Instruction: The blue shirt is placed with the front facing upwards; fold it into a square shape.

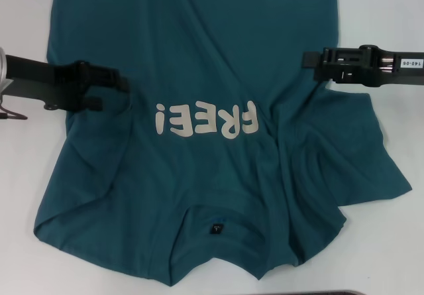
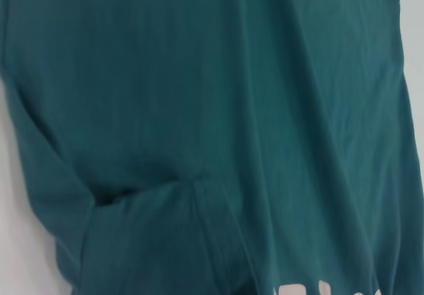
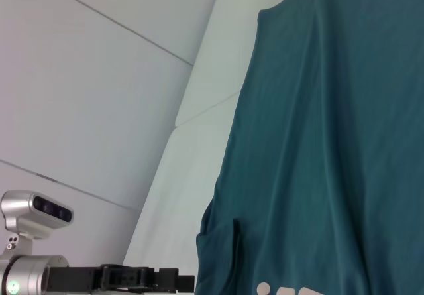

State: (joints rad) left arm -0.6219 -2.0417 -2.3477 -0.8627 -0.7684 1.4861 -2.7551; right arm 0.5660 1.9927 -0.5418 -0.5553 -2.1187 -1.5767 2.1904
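Observation:
The blue shirt lies front up on the white table, with its collar and small dark neck label nearest me. The cream "FREE!" lettering runs across the chest. The right sleeve is spread out and wrinkled. The left sleeve lies bunched against the body. My left gripper is at the shirt's left edge beside the lettering. My right gripper is at the shirt's right edge, above the sleeve. The left wrist view shows mostly shirt cloth. The right wrist view shows the shirt and the left gripper.
White table shows on both sides of the shirt and along the front edge. The hem end runs out of the head view at the far side. Pale wall panels stand beyond the table's left side. The left arm's silver wrist shows there.

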